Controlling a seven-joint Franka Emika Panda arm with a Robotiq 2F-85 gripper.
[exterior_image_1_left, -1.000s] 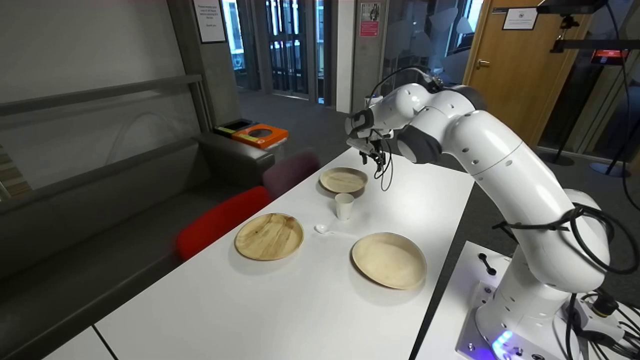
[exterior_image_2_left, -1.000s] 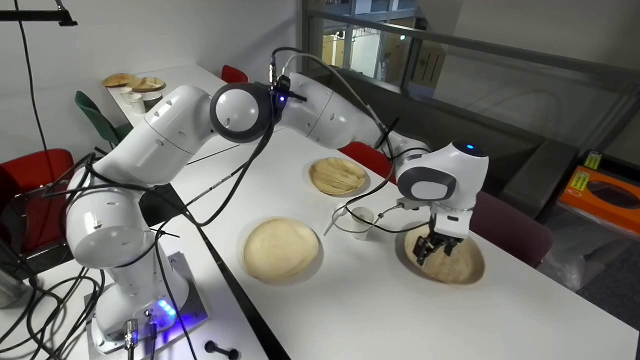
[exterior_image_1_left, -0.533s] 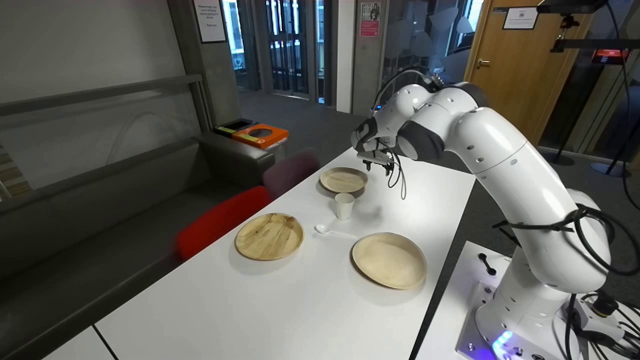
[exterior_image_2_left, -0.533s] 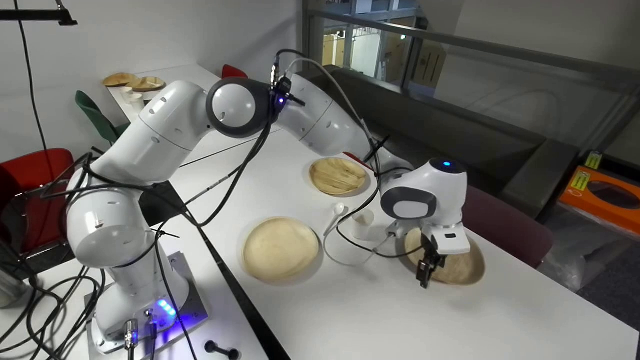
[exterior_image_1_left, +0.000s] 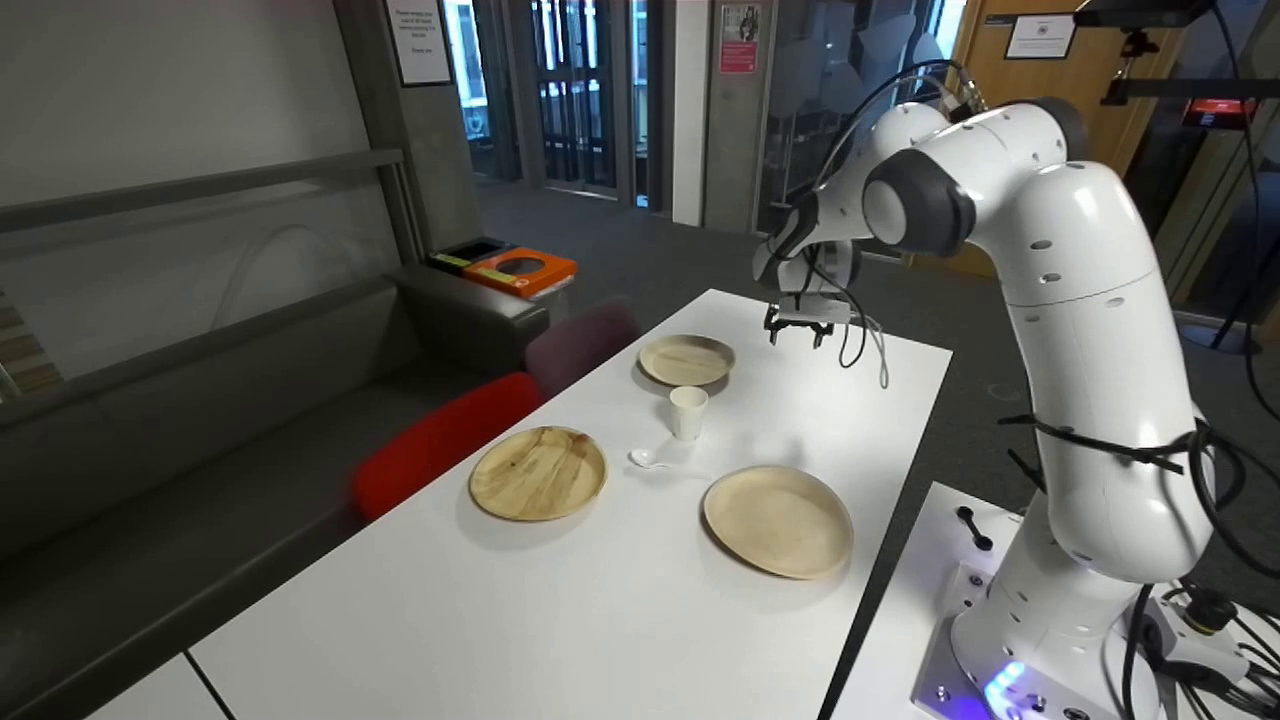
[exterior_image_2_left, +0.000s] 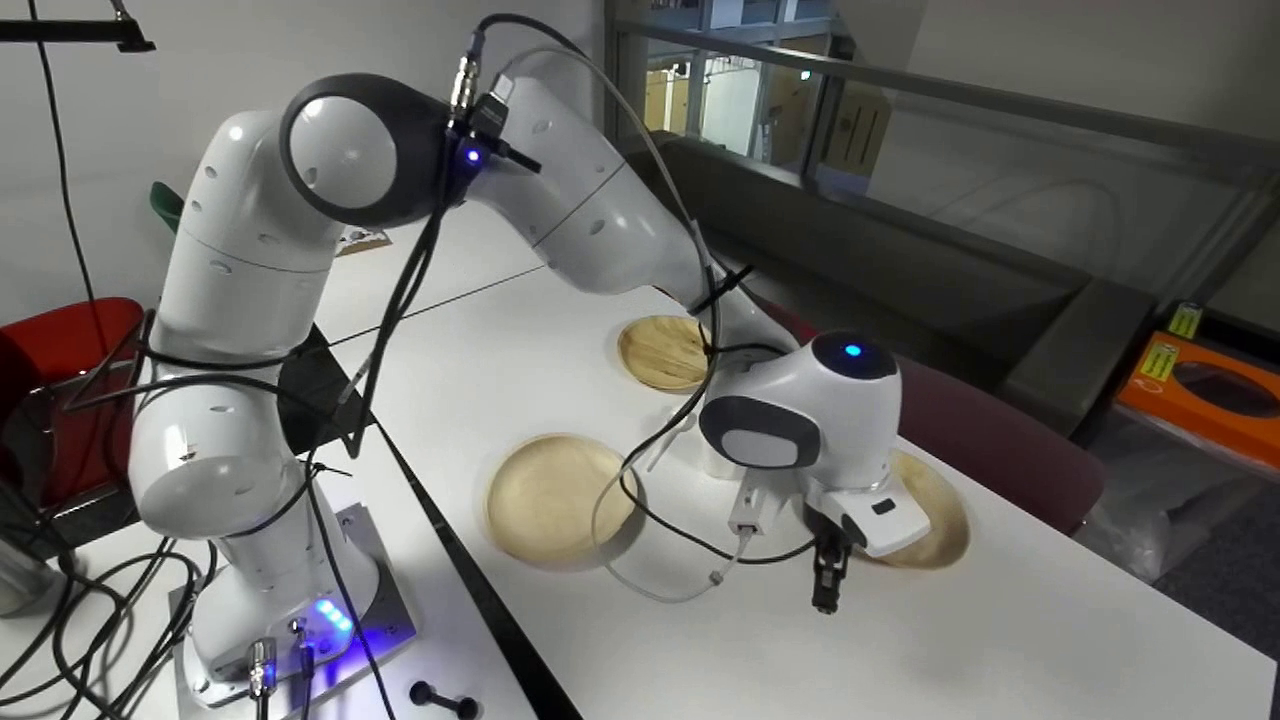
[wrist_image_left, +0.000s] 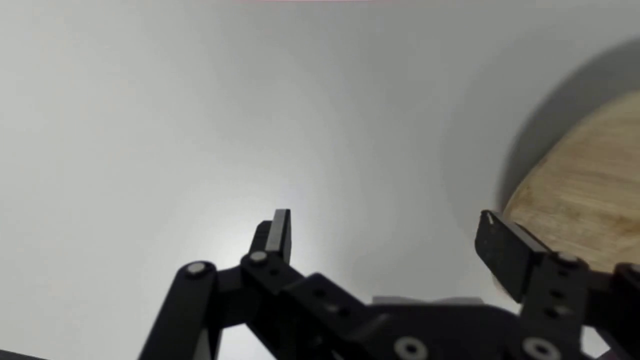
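My gripper (wrist_image_left: 385, 212) is open and empty, its two black fingers wide apart above the white table. It also shows in both exterior views (exterior_image_1_left: 796, 338) (exterior_image_2_left: 828, 585). The nearest thing is a round wooden plate (exterior_image_1_left: 687, 360), which lies beside the right finger in the wrist view (wrist_image_left: 590, 195); the gripper appears apart from it. A white cup (exterior_image_1_left: 688, 415) stands upright near that plate. A white spoon (exterior_image_1_left: 645, 458) lies by the cup. Two more wooden plates (exterior_image_1_left: 540, 475) (exterior_image_1_left: 778, 522) lie on the table. The arm partly hides the cup in an exterior view (exterior_image_2_left: 717, 462).
The white table (exterior_image_1_left: 450, 610) has a red chair (exterior_image_1_left: 440, 440) and a purple chair (exterior_image_1_left: 580, 345) along one side, with a dark sofa (exterior_image_1_left: 230, 420) behind. An orange-topped bin (exterior_image_1_left: 522, 270) stands beyond. Loose cables (exterior_image_2_left: 700, 510) hang from the arm over the table.
The arm has drawn back and its elbow has risen. The gripper has moved away from over the far plate to beside it and turned, staying open. The plates, cup and spoon have not moved.
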